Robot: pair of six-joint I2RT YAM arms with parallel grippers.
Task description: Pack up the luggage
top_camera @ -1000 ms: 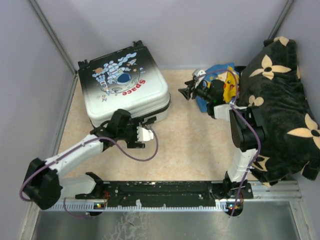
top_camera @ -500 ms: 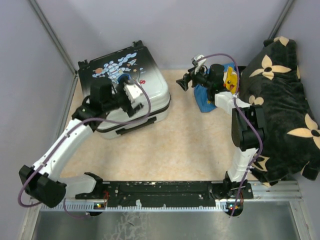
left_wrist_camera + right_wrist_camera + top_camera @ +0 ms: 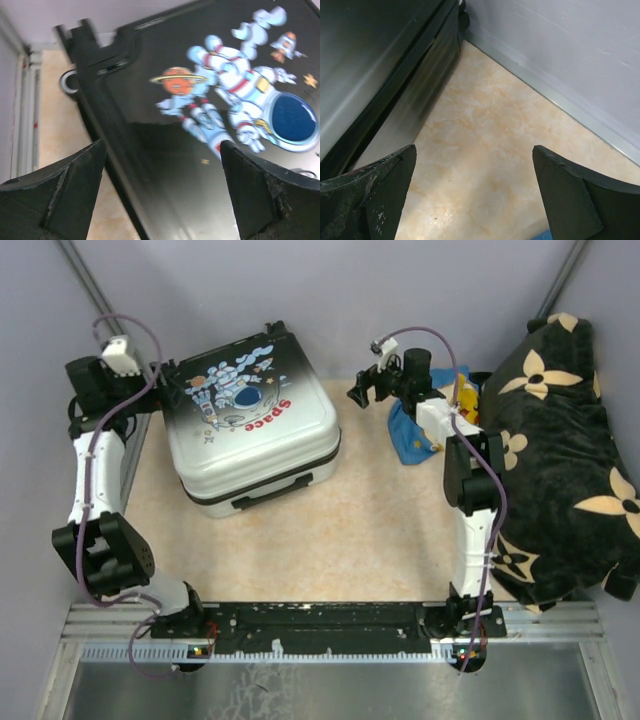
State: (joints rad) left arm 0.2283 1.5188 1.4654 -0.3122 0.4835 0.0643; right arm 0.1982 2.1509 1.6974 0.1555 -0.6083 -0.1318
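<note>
The luggage (image 3: 250,425) lies shut and flat on the table (image 3: 380,530), far left, so nothing inside it shows. Its lid carries an astronaut print and red "Space". The left claw (image 3: 161,144) is spread wide and empty over its far-left corner. The right claw (image 3: 474,147) gapes empty above bare table, right of the case.
</note>
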